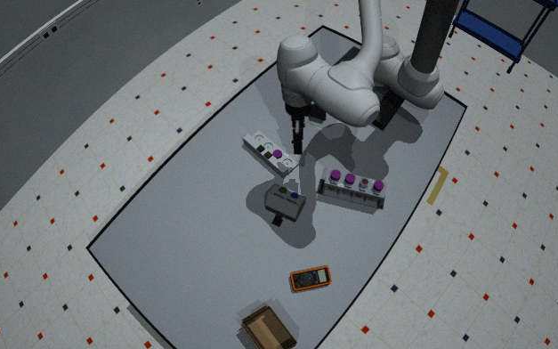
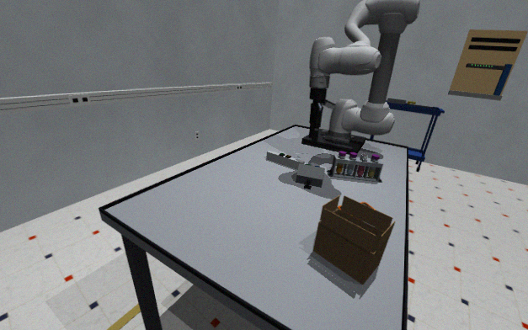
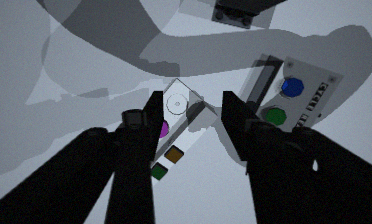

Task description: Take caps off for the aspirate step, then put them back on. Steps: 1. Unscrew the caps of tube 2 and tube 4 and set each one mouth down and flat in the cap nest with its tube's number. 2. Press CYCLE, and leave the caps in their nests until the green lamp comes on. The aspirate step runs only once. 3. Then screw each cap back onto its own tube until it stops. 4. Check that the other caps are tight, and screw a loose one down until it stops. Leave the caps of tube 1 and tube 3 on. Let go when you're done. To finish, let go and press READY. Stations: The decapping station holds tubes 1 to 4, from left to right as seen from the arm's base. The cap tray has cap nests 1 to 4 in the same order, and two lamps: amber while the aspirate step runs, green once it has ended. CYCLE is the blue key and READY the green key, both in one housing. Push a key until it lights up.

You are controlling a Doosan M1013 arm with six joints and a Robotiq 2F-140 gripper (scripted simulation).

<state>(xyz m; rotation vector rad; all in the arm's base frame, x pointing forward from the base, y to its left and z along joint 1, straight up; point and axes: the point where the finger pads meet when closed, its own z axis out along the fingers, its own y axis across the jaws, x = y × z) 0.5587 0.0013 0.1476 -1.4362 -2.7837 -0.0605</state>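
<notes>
The tube rack (image 1: 351, 190) holds tubes; three wear purple caps, and the second tube from the right (image 1: 364, 182) stands uncapped. The white cap tray (image 1: 270, 153) has one purple cap (image 1: 277, 153) lying in a nest; in the wrist view this cap (image 3: 162, 129) is half hidden behind my left finger, beside an empty nest (image 3: 177, 104). The tray's amber lamp (image 3: 173, 154) and green lamp (image 3: 159, 171) look dark. My gripper (image 1: 297, 143) hangs above the tray's near end, its fingers apart with nothing between them. The key housing (image 1: 285, 202) carries the blue key (image 3: 292, 86) and the green key (image 3: 276, 116), both unlit.
An orange multimeter (image 1: 311, 279) and an open cardboard box (image 1: 268, 328) lie at the far end of the table. The arm's base (image 1: 387, 102) stands behind the rack. A blue cart (image 2: 417, 114) is off the table.
</notes>
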